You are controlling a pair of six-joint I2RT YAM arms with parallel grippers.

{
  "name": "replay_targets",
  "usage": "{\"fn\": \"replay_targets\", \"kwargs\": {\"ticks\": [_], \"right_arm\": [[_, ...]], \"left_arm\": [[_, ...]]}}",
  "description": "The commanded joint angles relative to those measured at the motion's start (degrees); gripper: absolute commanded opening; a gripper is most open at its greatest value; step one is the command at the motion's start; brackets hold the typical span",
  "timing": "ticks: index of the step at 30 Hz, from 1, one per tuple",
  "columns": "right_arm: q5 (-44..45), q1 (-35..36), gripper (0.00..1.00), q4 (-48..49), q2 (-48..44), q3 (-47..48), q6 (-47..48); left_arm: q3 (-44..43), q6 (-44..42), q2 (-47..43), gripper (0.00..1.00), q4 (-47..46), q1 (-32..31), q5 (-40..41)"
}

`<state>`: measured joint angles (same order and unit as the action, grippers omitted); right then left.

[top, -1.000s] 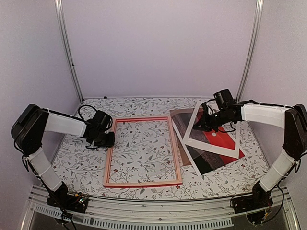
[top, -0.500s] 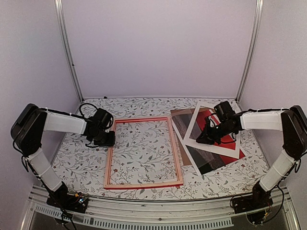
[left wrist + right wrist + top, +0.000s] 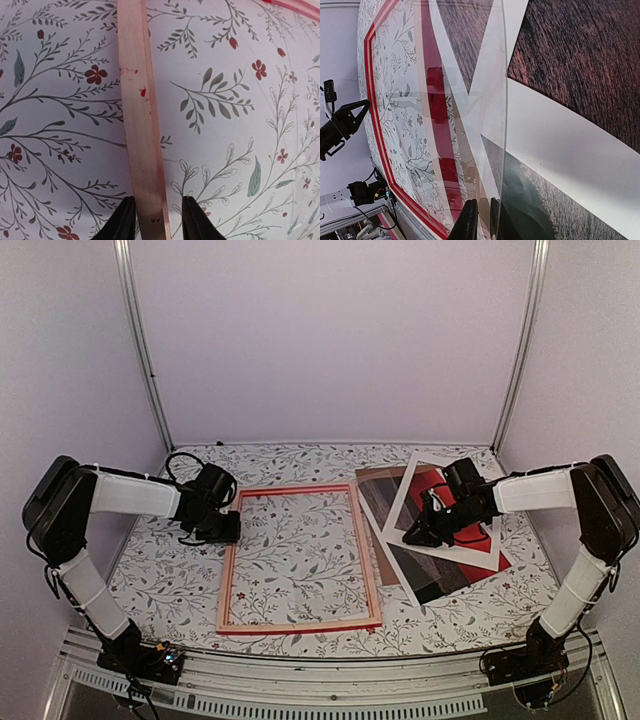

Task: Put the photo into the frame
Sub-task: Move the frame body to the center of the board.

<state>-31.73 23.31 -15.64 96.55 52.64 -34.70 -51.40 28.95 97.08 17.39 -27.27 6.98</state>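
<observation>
The frame lies flat mid-table, pale wood side up with red edges. My left gripper is at its left rail, near the far end. In the left wrist view the rail runs between the fingers of the left gripper, which is open, with a clear gap on the right side. The photo, red and dark brown, lies to the right under a white mat. My right gripper is low over that stack. The right gripper is open by a narrow slit at the edge of a clear sheet.
A brown board shows from under the stack's left side, next to the frame's right rail. In the right wrist view the mat crosses the dark photo, and the red frame edge runs on the left. Metal posts and white walls enclose the table.
My right gripper has come down and toward the frame onto the stack, and its jaws have parted slightly. The left jaws have loosened off the frame rail; that arm has hardly moved.
</observation>
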Motion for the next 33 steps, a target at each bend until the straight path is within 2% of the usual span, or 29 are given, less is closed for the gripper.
{"fn": "replay_targets", "kwargs": {"ticks": [1, 6, 11, 24, 33], "right_arm": [[-4.7, -1.1, 0.13, 3.2, 2.8, 1.1, 1.9], [-9.2, -1.6, 0.1, 5.3, 5.4, 1.7, 2.4], [-11.4, -1.6, 0.0, 9.8, 5.7, -0.8, 0.0], [-10.9, 1.3, 0.0, 30.6, -0.7, -10.8, -17.2], [-9.8, 2.4, 0.0, 32.2, -2.6, -11.7, -21.4]], "left_arm": [[-1.5, -0.6, -0.2, 0.34, 0.1, -0.7, 0.5], [-1.8, -0.6, 0.0, 0.34, 0.3, -0.7, 0.7], [-1.8, 0.0, 0.1, 0.34, 0.1, -0.7, -0.6], [-0.5, 2.7, -0.3, 0.45, -2.0, -0.7, -4.6], [-1.0, 3.3, -1.3, 0.58, -1.3, -0.6, -4.8]]}}
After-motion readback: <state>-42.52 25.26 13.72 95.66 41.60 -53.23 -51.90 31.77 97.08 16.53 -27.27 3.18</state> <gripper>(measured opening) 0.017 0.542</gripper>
